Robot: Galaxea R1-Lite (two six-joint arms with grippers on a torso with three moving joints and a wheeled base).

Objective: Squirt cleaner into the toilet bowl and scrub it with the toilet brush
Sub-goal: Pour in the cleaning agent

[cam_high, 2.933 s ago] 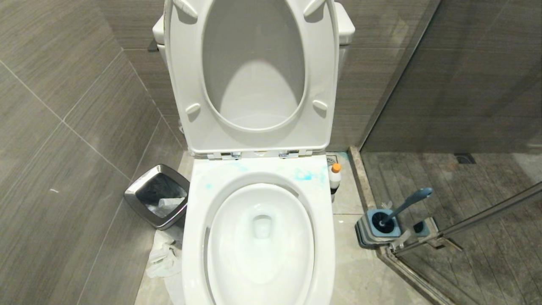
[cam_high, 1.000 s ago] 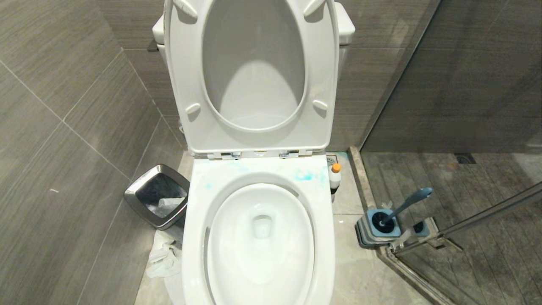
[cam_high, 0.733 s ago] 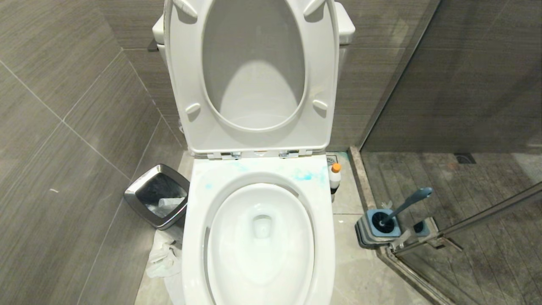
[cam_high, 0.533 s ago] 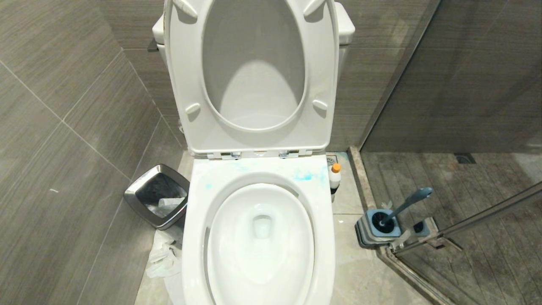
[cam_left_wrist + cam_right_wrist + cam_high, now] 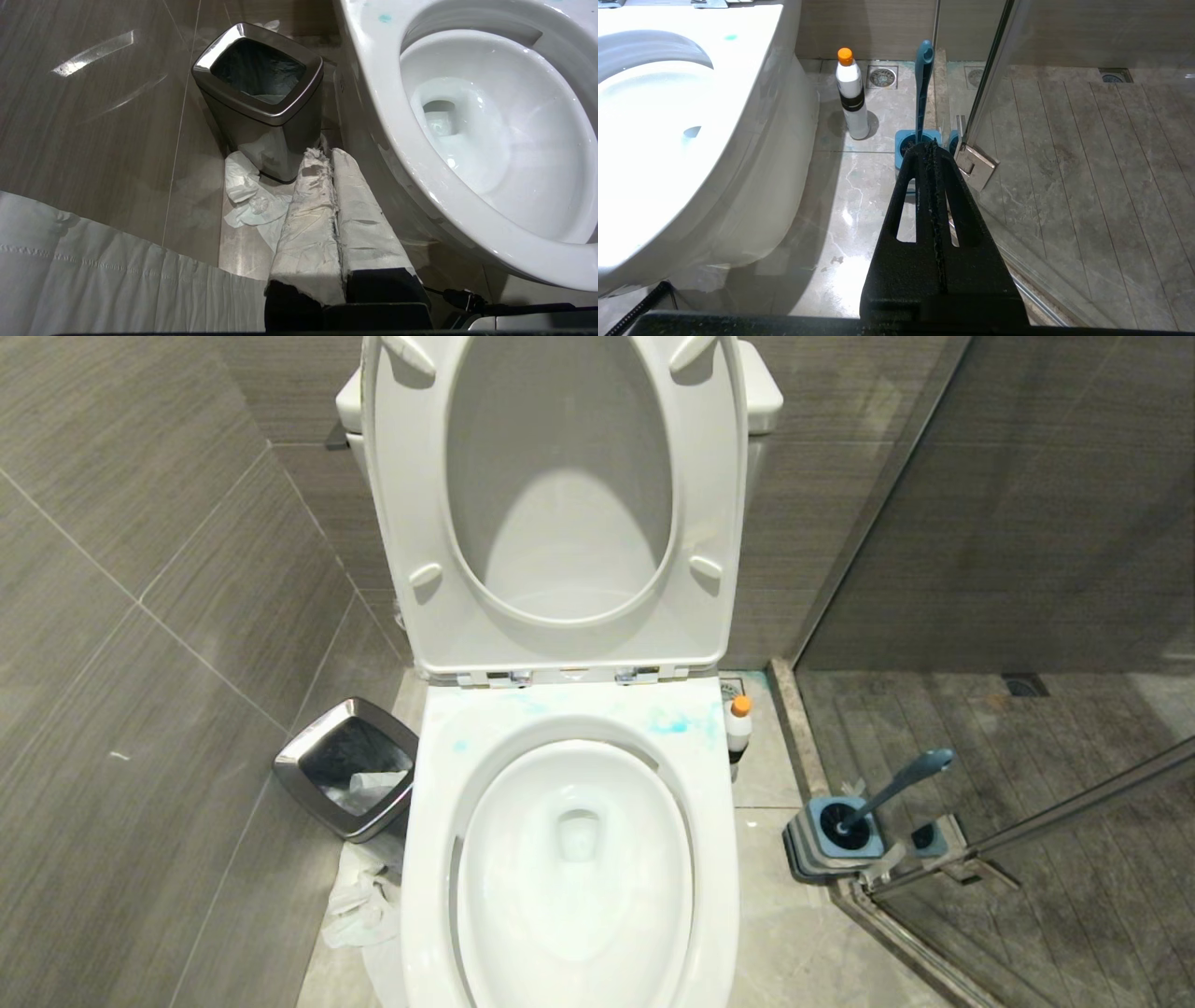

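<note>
The white toilet bowl [image 5: 439, 859] stands straight ahead, seat and lid raised, light blue smears on its back rim [image 5: 674, 722]. The cleaner [image 5: 738, 723], a white bottle with an orange cap, stands upright on the floor by the bowl's right side, also in the right wrist view [image 5: 851, 95]. The toilet brush [image 5: 898, 786] leans in its square blue holder [image 5: 845, 831] further right, by the glass door. My left gripper [image 5: 327, 154], its fingers wrapped in white, is shut and empty, low beside the bowl's left side. My right gripper [image 5: 930, 145] is shut and empty, short of the brush holder [image 5: 906, 144].
A steel-rimmed square waste bin [image 5: 347, 767] stands left of the toilet, crumpled white paper [image 5: 359, 905] on the floor before it. A glass shower door with a metal hinge [image 5: 976, 161] closes off the right side. Tiled walls stand close on the left and behind.
</note>
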